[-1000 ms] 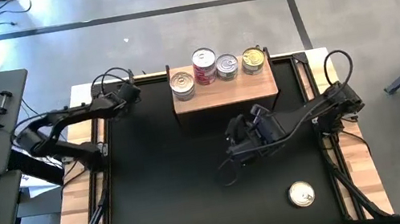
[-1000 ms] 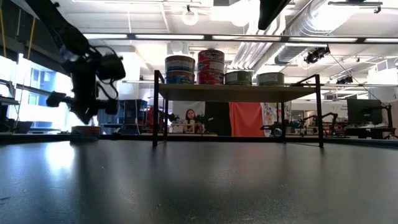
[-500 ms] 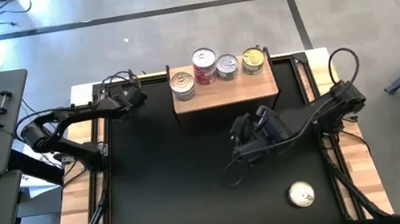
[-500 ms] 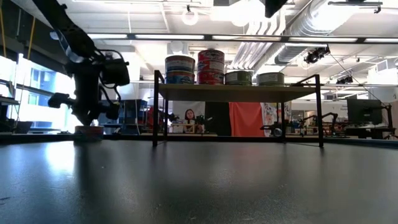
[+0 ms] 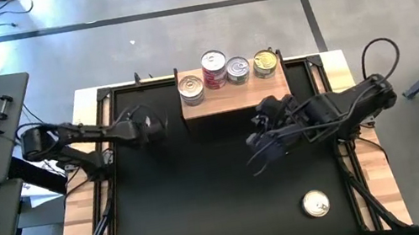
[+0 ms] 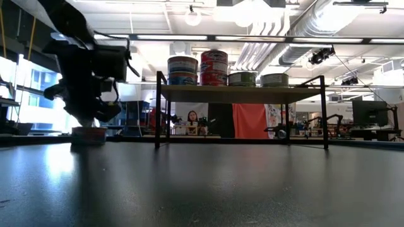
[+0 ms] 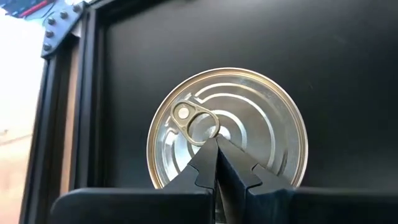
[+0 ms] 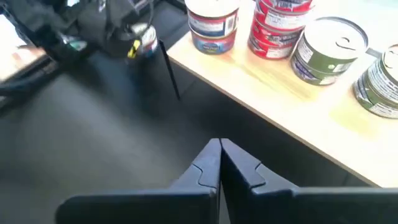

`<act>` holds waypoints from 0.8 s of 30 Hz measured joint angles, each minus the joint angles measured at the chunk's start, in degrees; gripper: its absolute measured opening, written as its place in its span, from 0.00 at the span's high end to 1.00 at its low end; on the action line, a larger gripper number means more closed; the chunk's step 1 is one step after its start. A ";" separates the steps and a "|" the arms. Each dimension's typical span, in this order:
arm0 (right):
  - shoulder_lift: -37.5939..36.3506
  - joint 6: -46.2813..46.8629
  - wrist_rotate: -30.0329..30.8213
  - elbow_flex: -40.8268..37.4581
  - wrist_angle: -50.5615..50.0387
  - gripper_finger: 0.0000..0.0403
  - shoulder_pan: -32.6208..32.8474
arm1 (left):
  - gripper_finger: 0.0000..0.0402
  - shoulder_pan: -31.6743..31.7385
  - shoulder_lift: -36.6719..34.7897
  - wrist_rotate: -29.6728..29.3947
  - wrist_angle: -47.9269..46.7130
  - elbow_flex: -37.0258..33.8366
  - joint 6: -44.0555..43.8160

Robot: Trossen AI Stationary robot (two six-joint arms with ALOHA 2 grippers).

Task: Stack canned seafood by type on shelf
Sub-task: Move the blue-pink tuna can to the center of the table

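Left gripper (image 7: 217,146) closed, empty, pressing on a silver can's lid and dragging it along the table (image 5: 207,203). Right gripper (image 8: 220,149) closed, empty, near the shelf (image 5: 236,96).

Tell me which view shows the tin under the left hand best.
The left wrist view: the tin fills it, silver pull-tab lid plain, with the shut left hand over it. The low view shows only its side on the table. In the high view the arm hides it; the right wrist view gives a blurred glimpse.
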 joint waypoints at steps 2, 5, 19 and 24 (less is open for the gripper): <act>-0.12 -0.05 0.24 0.00 0.82 1.00 -0.06 | 1.00 -4.14 0.00 0.79 -2.38 0.02 -3.33; -0.10 0.01 0.22 0.00 1.72 1.00 -0.32 | 1.00 -10.97 -0.13 1.56 -4.73 -0.01 -6.41; 2.81 0.60 -10.85 -0.02 9.58 1.00 -10.34 | 1.00 -38.20 -0.10 5.64 5.21 2.66 -24.94; 8.85 -10.22 -17.58 -0.04 20.28 1.00 -16.74 | 1.00 -41.55 -0.02 8.44 16.95 3.13 -21.97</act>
